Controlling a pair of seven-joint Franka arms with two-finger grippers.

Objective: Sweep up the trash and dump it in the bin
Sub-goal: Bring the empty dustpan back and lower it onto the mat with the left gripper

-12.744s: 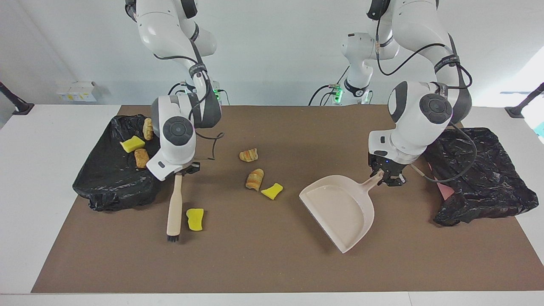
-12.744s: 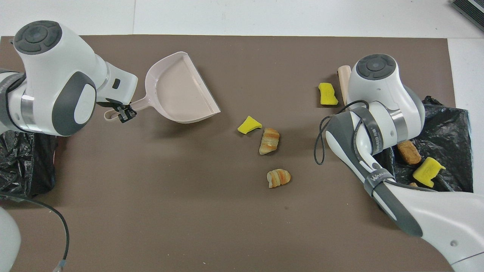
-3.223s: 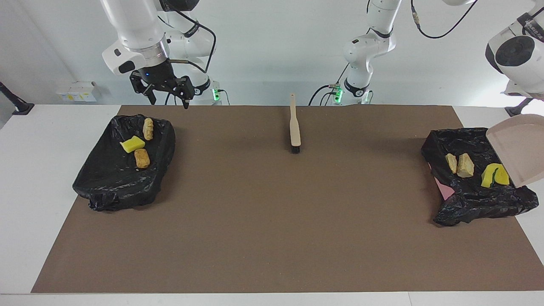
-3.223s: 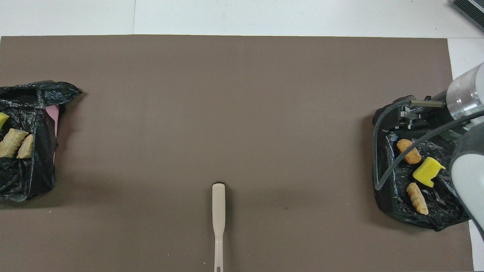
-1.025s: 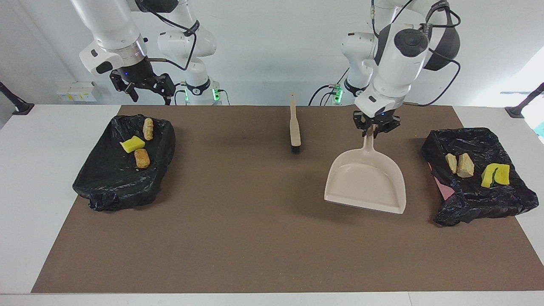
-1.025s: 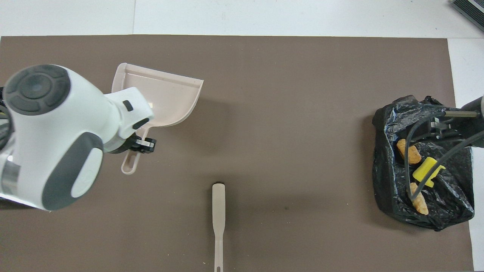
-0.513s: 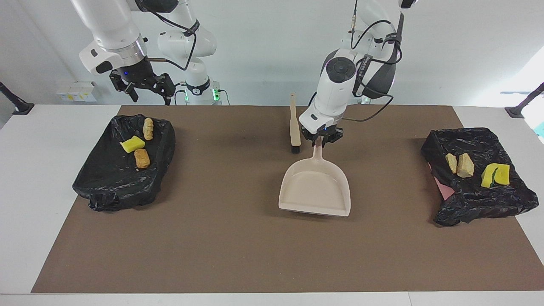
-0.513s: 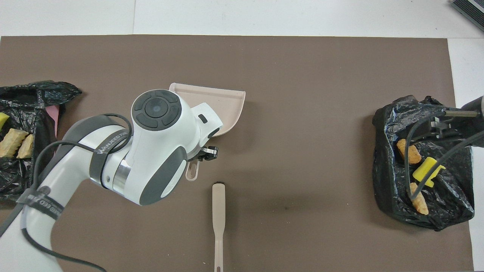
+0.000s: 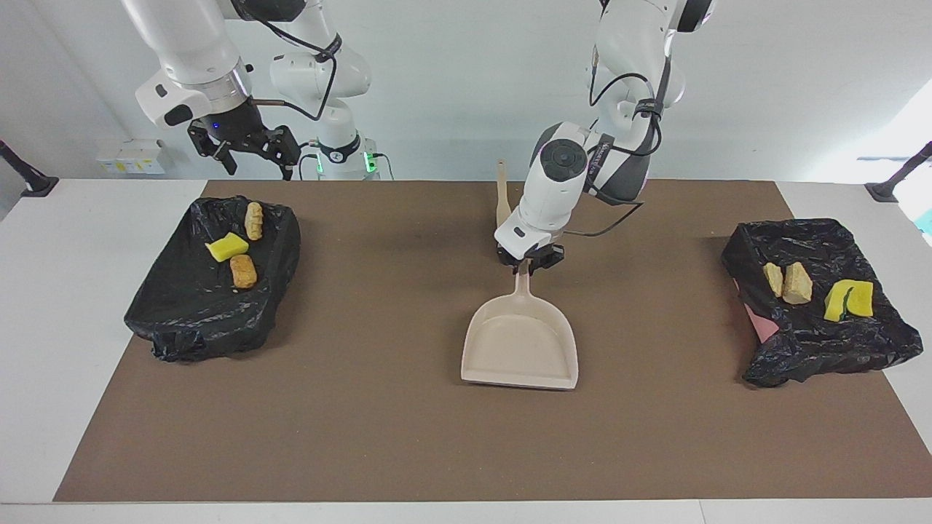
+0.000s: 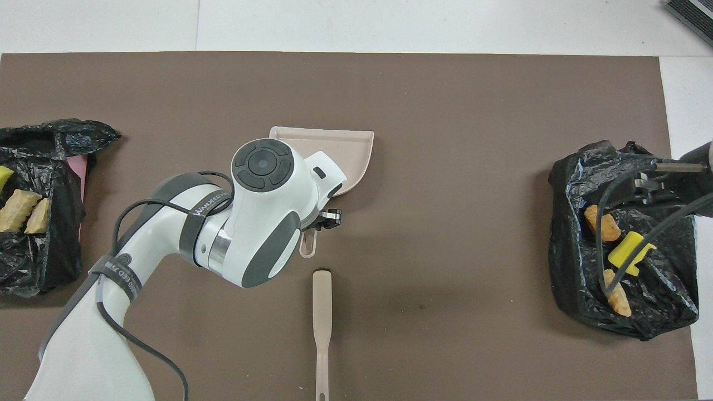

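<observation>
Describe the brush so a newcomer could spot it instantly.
Start at the brown mat and find the beige dustpan at its middle, held by the left gripper. The brush lies just nearer the robots, a slim beige stick, unlike the dustpan's wide scoop.

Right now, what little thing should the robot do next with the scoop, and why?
Probably lower the dustpan onto the mat and let go. The left tool grips its handle beside the brush, the pan looks empty, and all the trash lies in the two black bags. The right tool waits open.
</observation>
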